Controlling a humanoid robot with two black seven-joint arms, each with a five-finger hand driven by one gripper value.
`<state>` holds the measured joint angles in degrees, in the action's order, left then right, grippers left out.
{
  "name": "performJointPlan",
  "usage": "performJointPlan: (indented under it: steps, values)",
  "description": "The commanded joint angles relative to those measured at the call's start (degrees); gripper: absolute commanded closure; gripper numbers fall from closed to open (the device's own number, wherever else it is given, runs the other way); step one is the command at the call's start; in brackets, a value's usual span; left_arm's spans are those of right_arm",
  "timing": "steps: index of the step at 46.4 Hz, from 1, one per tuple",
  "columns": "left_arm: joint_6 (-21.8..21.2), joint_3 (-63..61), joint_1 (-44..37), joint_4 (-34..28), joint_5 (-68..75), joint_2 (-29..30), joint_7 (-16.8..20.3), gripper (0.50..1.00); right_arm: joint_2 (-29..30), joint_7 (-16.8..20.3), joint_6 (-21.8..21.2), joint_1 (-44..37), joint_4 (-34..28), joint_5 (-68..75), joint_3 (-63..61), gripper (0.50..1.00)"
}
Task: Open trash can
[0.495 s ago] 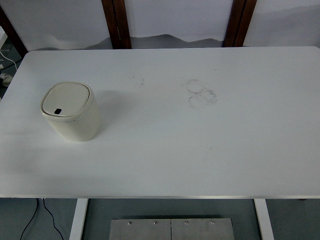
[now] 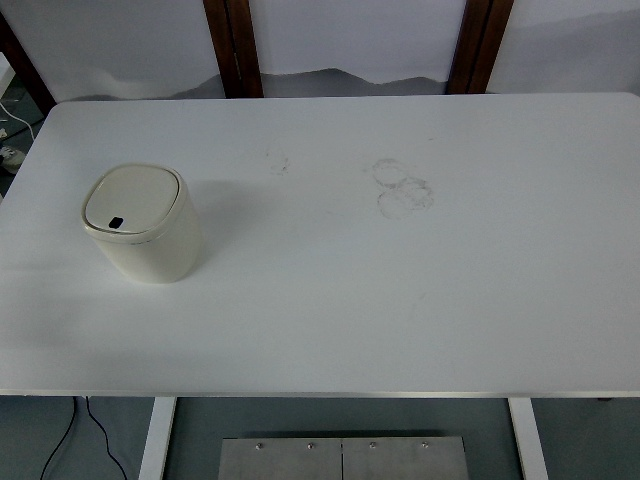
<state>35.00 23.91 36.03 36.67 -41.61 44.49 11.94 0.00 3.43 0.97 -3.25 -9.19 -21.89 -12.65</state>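
A small cream trash can (image 2: 143, 224) stands upright on the left part of the white table (image 2: 400, 290). Its flat lid (image 2: 131, 199) lies shut, with a small dark button near the lid's front edge. Neither robot hand nor arm shows anywhere in the top view.
Faint ring-shaped smudges (image 2: 402, 186) mark the tabletop right of centre. Two dark wooden posts (image 2: 233, 45) stand behind the table's far edge. A black cable (image 2: 70, 430) hangs below the front left edge, and a metal plate (image 2: 342, 458) sits under the front edge.
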Motion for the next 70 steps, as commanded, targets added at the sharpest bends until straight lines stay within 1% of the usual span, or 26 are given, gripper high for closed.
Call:
performJointPlan:
  steps: [1, 55, 70]
  values:
    - [0.0, 0.0, 0.1, 0.0, 0.7, 0.0, 0.0, 0.5, 0.0, 0.0, 0.0, 0.1, 0.0, 0.0, 0.0, 0.505]
    - [0.0, -0.1, 0.1, 0.1, 1.9, 0.1, 0.0, 0.5, 0.0, 0.0, 0.0, 0.0, 0.0, 0.0, 0.0, 0.505]
    - [0.0, 0.0, 2.9, 0.9, 4.0, 2.0, -0.5, 0.5, 0.0, 0.0, 0.0, 0.0, 0.0, 0.0, 0.0, 0.505]
